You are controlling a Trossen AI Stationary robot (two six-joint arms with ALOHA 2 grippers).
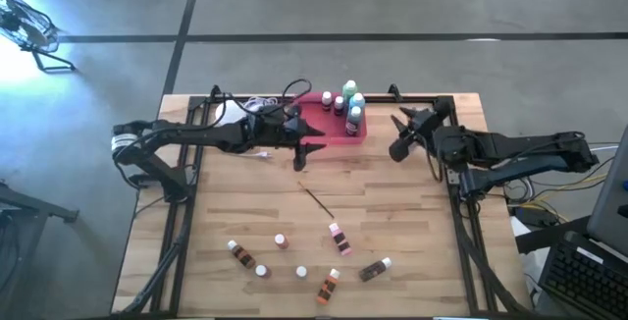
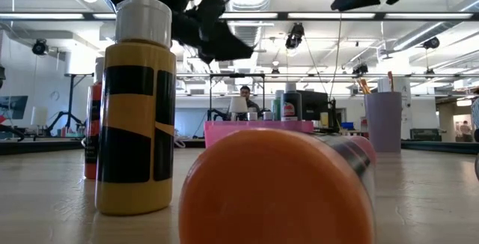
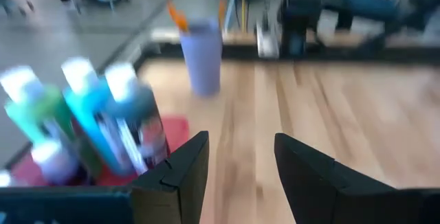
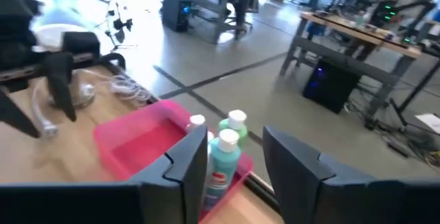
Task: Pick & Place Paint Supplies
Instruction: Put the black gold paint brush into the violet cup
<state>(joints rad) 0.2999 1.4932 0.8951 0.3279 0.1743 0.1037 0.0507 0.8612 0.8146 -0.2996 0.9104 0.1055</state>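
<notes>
Looking straight down, we note the left gripper [image 1: 306, 151] hanging just off the near left corner of the pink tray [image 1: 319, 114] at the far middle of the table [image 1: 412, 222]. Its fingers [image 3: 180, 176] stand spread with bare wood showing between them; nothing is pinched. In its wrist view the green bottle [image 3: 38, 110], the blue bottle [image 3: 93, 114] and a darker one [image 3: 141, 124] stand upright in the tray, just beside the fingers.

We find the right gripper [image 1: 400, 135] right of the tray, apart from it, above the table. Its fingers [image 4: 182, 172] are parted and empty; past them we see the tray and white-capped bottles [image 4: 223, 152] bunched at one end of it.

Supplies already in the tray: a cluster of upright bottles [image 1: 348, 104] at its far right end.

Supplies on the table, well apart from both grippers, toward the near edge: a thin paintbrush [image 1: 319, 202] lying near centre, a pink bottle [image 1: 340, 240] on its side, a dark bottle [image 1: 374, 270] lying right of it, an orange bottle [image 1: 328, 284], a brown bottle [image 1: 240, 254], and three small upright ones [image 1: 281, 241] among them.

A lavender cup [image 3: 203, 56] holding brushes stands at the table's left far corner in the left wrist view. White cord [image 1: 257, 104] lies left of the tray.
</notes>
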